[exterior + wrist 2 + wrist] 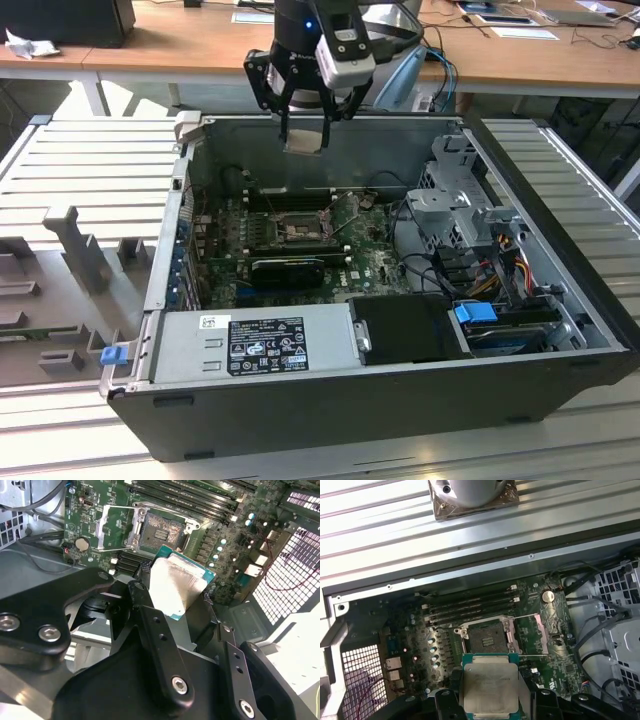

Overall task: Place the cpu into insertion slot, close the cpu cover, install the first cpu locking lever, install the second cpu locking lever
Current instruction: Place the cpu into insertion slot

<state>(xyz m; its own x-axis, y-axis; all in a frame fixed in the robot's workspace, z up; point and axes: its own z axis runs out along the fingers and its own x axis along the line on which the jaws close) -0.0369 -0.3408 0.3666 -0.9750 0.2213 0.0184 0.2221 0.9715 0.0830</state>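
Second wrist view: gripper [175, 594] pinches the cpu [176, 580], silvery face smudged, green-rimmed, above the uncovered slot [162, 530].

claw [304, 138] | pose: pointing straight down | grip: clamped on cpu [490, 690]

The claw [304, 132] links are matt black with bright metal screw heads. Between its fingers, the cpu [488, 689] presents a dull, scuffed silvery metal face on a green edge. Beyond the claw, the insertion slot [487, 639] is dark and matt; the cpu cover [527, 634] is bare shiny metal.
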